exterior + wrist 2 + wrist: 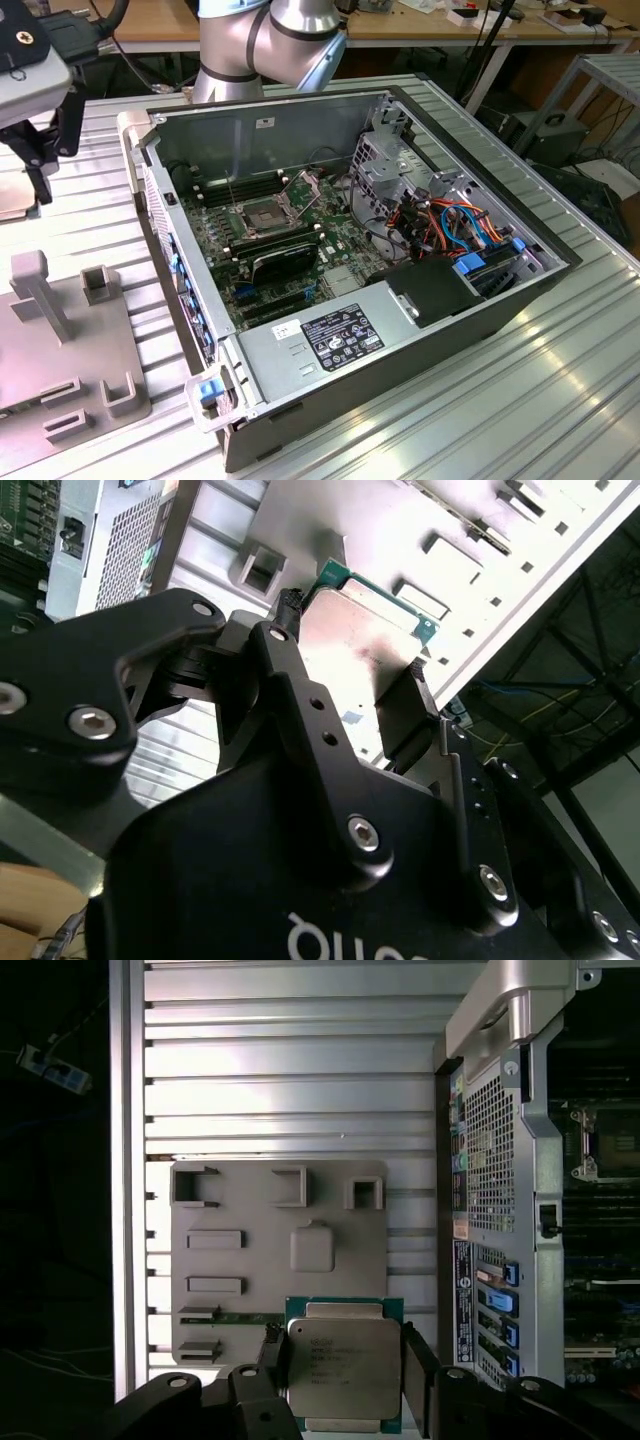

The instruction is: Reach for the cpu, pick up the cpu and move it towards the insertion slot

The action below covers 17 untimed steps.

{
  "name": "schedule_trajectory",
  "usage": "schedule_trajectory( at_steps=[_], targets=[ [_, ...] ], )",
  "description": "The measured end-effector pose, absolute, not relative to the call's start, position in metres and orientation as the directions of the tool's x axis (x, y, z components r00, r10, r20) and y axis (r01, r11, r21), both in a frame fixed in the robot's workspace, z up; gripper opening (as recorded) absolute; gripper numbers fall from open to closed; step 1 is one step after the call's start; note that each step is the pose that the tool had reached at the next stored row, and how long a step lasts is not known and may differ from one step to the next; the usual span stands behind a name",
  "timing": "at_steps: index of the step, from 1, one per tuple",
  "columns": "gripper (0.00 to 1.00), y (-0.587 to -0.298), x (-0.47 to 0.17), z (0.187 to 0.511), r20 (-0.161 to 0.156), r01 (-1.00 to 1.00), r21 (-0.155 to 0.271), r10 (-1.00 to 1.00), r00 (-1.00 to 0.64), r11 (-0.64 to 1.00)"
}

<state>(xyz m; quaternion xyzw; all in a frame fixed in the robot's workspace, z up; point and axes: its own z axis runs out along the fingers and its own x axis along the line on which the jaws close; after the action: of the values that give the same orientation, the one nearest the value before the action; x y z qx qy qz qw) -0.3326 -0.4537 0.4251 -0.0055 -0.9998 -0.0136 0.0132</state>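
A: While the gripper (pixel 345 1380) sits at the lower centre of the first wrist view, what is its condition?

B: Its fingers (pixel 418 1365) are closed against two opposite edges of the cpu (pixel 343 1365); the chip is held flat between them, silvery lid facing the camera (green board edge visible around it).

A: Location of the held part?

B: Above the grey fixture plate (pixel 240 1260) on the ribbed aluminium table (pixel 290 1060). In the exterior view the gripper (pixel 15 195) is at the far left edge, well apart from the open computer case (pixel 400 330).

A: And the insertion slot (pixel 262 218)?

B: Left of centre in the exterior view, on the motherboard, metal frame raised open.
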Motion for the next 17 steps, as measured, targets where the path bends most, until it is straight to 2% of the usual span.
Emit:
schedule_trajectory(
  at_steps=[17],
  targets=[
    [0.55, -0.454, -0.313, 0.425, 0.027, 0.011, 0.027, 0.011, -1.000, 1.000]
  ],
)
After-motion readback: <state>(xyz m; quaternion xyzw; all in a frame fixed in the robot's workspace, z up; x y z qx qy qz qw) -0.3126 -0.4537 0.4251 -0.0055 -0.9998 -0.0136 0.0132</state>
